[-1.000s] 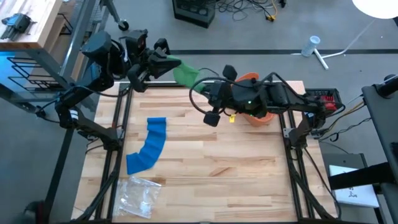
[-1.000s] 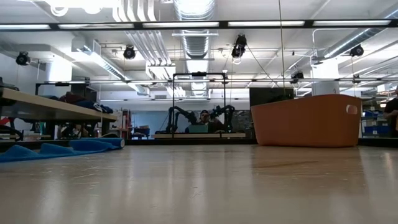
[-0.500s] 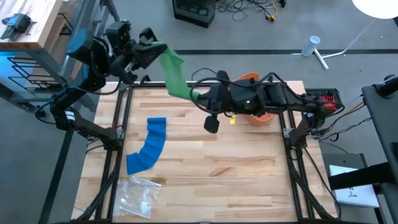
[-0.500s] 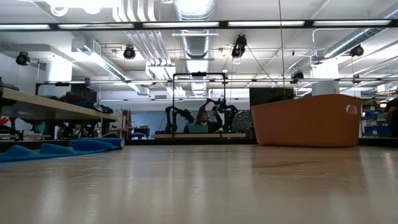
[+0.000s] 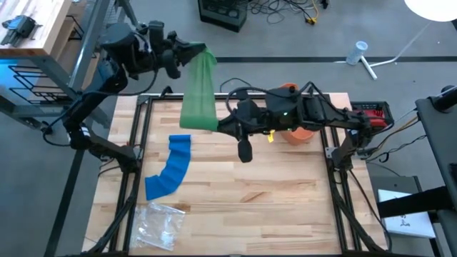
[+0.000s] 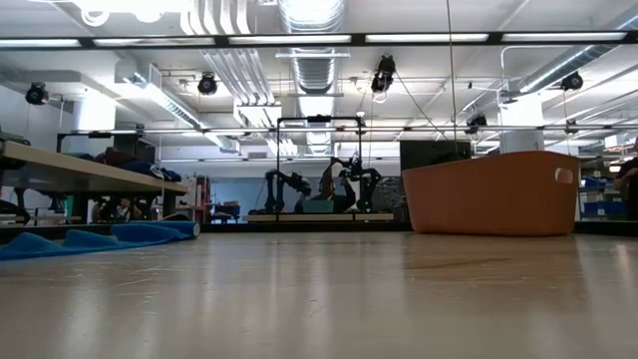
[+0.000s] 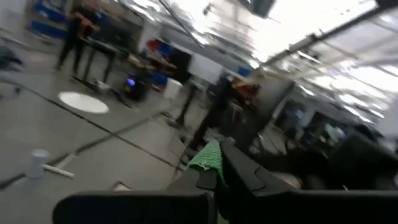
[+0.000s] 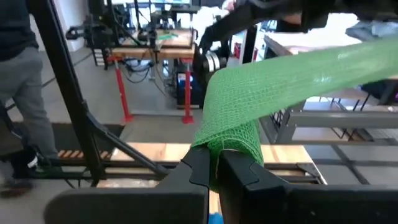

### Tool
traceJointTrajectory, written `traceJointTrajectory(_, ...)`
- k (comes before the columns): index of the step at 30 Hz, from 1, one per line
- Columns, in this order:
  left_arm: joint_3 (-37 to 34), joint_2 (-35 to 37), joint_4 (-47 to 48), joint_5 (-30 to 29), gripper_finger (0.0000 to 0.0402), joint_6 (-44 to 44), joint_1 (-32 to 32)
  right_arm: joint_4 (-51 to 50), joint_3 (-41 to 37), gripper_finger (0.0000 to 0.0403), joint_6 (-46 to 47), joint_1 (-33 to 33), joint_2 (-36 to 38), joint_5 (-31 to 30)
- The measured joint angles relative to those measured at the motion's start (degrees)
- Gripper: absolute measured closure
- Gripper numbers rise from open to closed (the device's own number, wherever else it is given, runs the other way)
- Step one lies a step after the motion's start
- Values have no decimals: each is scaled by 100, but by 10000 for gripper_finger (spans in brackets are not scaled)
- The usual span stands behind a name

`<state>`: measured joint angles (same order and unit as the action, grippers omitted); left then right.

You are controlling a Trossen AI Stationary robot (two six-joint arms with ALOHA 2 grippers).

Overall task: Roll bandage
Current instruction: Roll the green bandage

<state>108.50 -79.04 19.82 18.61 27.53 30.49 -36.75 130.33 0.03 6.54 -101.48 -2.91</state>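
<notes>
1. left gripper [image 5: 191,56]: raised beyond the table's far-left corner, its jaws pressed together on the upper end of the green bandage [image 5: 199,93]; in the left wrist view a green tuft shows between the fingers [image 7: 242,174].
2. green bandage: a flat strip held in the air, hanging from the left gripper down over the far edge of the wooden table [image 5: 285,207] to the right gripper [image 5: 223,124].
3. blue bandage [image 5: 170,168]: lies unrolled and curved on the table's left part, apart from both grippers; seen low at the left edge in the low view [image 6: 95,240].
4. clear plastic bag [image 5: 158,224]: at the near-left corner, just in front of the blue bandage.
5. right gripper: above the table's far middle, jaws pinching the lower end of the green bandage [image 8: 261,93].
6. orange bin [image 5: 296,134]: at the far right part, under the right arm.
</notes>
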Motion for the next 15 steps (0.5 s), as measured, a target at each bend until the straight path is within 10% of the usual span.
traceJointTrajectory(15, 53, 14, 1007, 1629, 378, -1616, -6, 314, 407, 400, 67, 7, 86, 60)
